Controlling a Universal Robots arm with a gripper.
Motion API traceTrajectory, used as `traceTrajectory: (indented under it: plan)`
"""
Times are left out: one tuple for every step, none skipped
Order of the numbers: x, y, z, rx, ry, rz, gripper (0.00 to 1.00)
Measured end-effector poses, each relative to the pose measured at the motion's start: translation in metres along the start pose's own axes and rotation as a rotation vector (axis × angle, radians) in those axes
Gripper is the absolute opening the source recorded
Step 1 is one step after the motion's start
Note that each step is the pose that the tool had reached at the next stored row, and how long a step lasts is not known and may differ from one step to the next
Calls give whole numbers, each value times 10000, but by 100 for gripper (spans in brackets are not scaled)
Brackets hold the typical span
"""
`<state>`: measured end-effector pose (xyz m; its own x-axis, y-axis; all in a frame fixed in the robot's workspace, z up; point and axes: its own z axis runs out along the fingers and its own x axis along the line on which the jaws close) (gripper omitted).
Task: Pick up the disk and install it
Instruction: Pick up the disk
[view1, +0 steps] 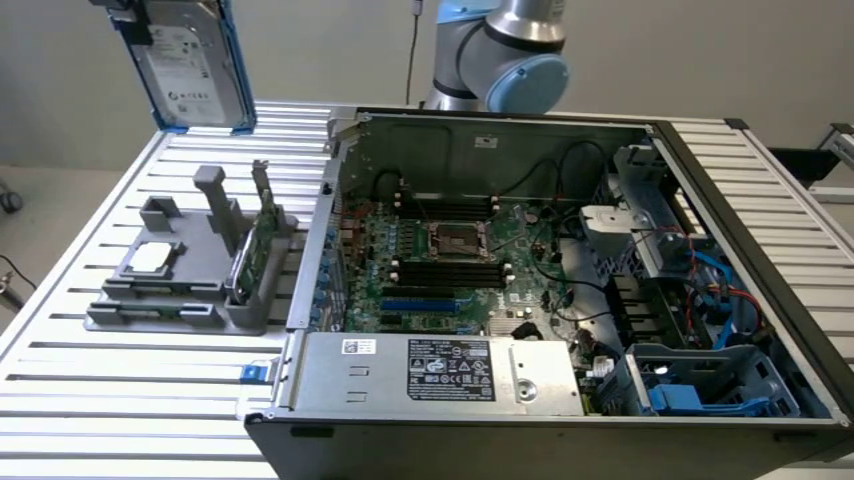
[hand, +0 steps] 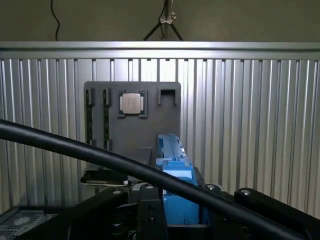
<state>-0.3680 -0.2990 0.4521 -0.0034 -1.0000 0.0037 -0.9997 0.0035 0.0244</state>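
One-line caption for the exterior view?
The hard disk in its blue carrier held aloft above the grey parts holder, beside the open computer case.

Desk (view1: 134, 400): silver ribbed aluminium slats laid side by side, with one long rail along its edge in the wrist view.
Wall (view1: 334, 50): plain pale grey, directly behind the desk.
Floor (view1: 40, 230): pale grey, beside the desk at the exterior view's left.
Tripod (hand: 167, 22): thin dark legs, just beyond the desk's rail, against a dim olive backdrop.
Light: uneven, giving a bright glare on part of the desk's slats.
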Motion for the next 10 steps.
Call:
traceTrajectory:
  plan:
    - [11, -44, -35, -3, -9, 1, 33]
    - [23, -88, -64, 1, -22, 0, 33]
    - [35, -137, -98, -2, -35, 0, 33]
    - [47, -181, -126, -1, -49, -1, 33]
    - [58, -225, -155, -1, -62, -1, 33]
    - [70, -270, -183, -1, -75, -1, 33]
    - [81, -314, -211, -2, -86, -2, 33]
    - [93, -359, -238, -2, -99, -3, 33]
    - [104, -403, -265, 0, -110, -3, 33]
    - [115, -447, -292, -2, -120, -2, 33]
